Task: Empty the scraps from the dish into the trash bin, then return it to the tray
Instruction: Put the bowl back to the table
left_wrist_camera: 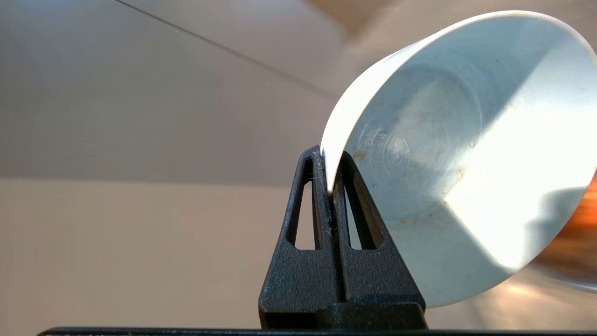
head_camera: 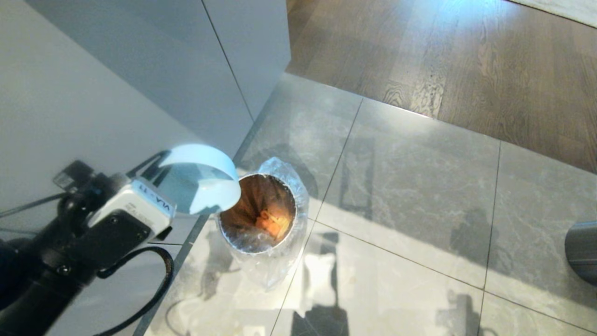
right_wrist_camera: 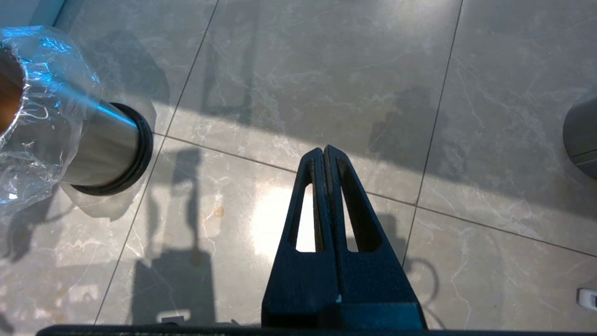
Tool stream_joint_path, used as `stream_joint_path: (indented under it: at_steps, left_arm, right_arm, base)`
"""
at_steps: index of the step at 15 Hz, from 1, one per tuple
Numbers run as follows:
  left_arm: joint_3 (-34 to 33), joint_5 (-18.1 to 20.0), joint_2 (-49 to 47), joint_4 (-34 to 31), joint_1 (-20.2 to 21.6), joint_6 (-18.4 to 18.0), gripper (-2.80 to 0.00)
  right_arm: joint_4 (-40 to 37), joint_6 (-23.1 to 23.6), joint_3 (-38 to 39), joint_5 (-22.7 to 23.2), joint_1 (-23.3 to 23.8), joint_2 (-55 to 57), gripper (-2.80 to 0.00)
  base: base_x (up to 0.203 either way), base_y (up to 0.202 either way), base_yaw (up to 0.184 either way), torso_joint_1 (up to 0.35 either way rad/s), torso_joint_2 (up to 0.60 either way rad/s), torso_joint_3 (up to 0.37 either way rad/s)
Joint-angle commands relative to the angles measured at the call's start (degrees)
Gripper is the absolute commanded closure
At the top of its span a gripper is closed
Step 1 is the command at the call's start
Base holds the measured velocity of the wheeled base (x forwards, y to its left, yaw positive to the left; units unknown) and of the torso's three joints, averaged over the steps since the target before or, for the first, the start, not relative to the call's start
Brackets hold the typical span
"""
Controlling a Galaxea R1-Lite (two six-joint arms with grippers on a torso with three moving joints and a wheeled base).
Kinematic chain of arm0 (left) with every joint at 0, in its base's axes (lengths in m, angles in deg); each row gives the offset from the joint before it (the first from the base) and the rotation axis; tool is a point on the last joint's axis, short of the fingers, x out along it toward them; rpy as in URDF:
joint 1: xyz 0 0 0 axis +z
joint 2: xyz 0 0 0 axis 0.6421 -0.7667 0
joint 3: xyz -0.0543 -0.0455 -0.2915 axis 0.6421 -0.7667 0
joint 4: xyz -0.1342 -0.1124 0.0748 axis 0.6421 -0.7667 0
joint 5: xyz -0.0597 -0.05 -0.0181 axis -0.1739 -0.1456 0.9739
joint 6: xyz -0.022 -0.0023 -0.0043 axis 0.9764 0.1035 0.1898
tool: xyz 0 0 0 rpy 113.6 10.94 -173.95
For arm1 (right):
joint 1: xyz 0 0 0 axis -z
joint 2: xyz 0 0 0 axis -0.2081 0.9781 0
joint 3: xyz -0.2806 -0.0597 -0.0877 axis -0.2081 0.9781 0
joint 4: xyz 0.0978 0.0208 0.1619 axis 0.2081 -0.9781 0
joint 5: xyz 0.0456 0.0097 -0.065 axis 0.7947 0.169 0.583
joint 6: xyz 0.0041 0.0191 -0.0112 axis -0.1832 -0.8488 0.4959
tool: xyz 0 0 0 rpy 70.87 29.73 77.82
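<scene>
My left gripper (left_wrist_camera: 329, 161) is shut on the rim of the dish (left_wrist_camera: 466, 154), one finger inside the wall and one outside. The dish (head_camera: 205, 179) is a pale-blue bowl, tipped on its side just left of the trash bin's mouth, its opening facing the left wrist camera. Inside it I see only faint smears. The trash bin (head_camera: 298, 219) stands on the tiled floor, lined with a crinkled clear bag. Orange scraps (head_camera: 271, 221) lie at its coppery bottom. My right gripper (right_wrist_camera: 324, 151) hangs shut and empty over the tiles, right of the trash bin (right_wrist_camera: 93, 140). The tray is out of view.
Grey cabinet panels (head_camera: 116, 70) rise close on the left behind the left arm. A dark grey cylinder (head_camera: 583, 252) sits at the right edge of the tiles (head_camera: 410, 196). Wooden flooring (head_camera: 466, 60) begins farther off. A black cable (head_camera: 158, 284) loops under the left wrist.
</scene>
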Motion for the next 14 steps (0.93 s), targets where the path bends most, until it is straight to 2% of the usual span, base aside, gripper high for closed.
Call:
stream_joint_path:
  at_steps: [1, 2, 4, 6, 10, 13, 14]
  left_arm:
    - [0.4, 0.0, 2.6, -8.4, -2.9, 9.6, 0.00]
    - [0.5, 0.1, 3.4, -11.2, -3.8, 12.6, 0.00]
    - [-0.1, 0.0, 4.5, -12.1, -3.6, 15.3, 0.00]
    - [-1.3, 0.0, 5.7, -12.8, -3.5, 20.0, 0.00]
    - [-1.7, 0.1, 11.6, -22.5, -3.2, 27.7, 0.00]
    - [-1.9, 0.5, 16.5, -30.2, -0.1, 32.6, 0.00]
    - [-2.0, 2.0, 17.8, -31.7, 1.5, 33.6, 0.00]
  right_arm:
    - [0.0, 0.0, 0.0, 0.0, 0.0, 0.0, 0.00]
    - [0.0, -0.1, 0.0, 0.0, 0.0, 0.0, 0.00]
    - [0.0, -0.1, 0.0, 0.0, 0.0, 0.0, 0.00]
    - [0.0, -0.1, 0.0, 0.0, 0.0, 0.0, 0.00]
    - [0.0, 0.0, 0.0, 0.0, 0.0, 0.0, 0.00]
    - [0.0, -0.1, 0.0, 0.0, 0.0, 0.0, 0.00]
    - [0.0, -0.1, 0.0, 0.0, 0.0, 0.0, 0.00]
  base:
    - [0.000, 0.000, 0.000, 0.000, 0.00, 0.000]
    - [0.000, 0.000, 0.000, 0.000, 0.00, 0.000]
    - [0.000, 0.000, 0.000, 0.000, 0.00, 0.000]
    - [0.000, 0.000, 0.000, 0.000, 0.00, 0.000]
    - [0.000, 0.000, 0.000, 0.000, 0.00, 0.000]
    - [0.000, 0.000, 0.000, 0.000, 0.00, 0.000]
    - [0.000, 0.000, 0.000, 0.000, 0.00, 0.000]
